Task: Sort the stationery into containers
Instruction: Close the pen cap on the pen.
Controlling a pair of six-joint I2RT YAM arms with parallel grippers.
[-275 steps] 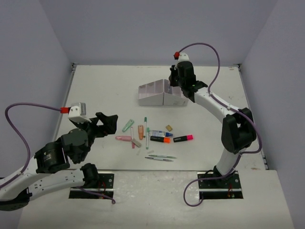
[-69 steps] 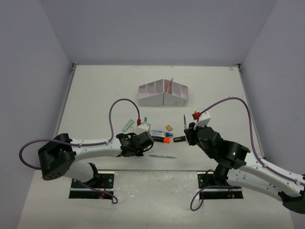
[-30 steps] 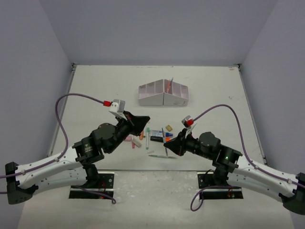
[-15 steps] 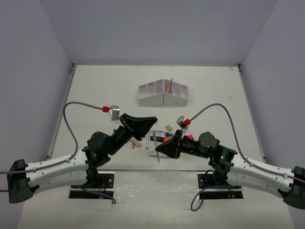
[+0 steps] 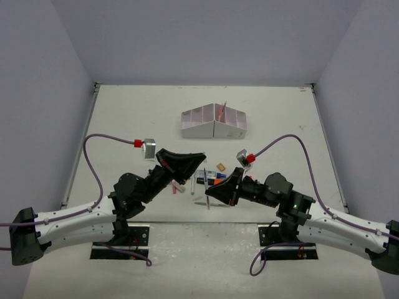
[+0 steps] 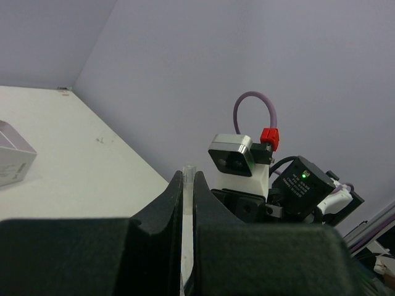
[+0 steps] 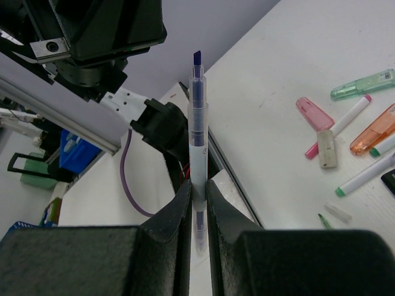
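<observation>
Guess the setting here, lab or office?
Probably a robot lab test cell: white table boxed in by plain grey walls, left arm and right arm bolted at its near edge, pens scattered before a white organiser box.

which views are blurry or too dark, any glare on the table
top external: even soft light, faint shadows on the table, no glare; left wrist: left gripper nearly black, the small pale pen cap between its fingers soft; right wrist: blue-tipped pen sharp, right gripper underexposed

Loose pens (image 7: 344,122) lie scattered; white organiser box (image 5: 214,123) upright w/ compts.
</observation>
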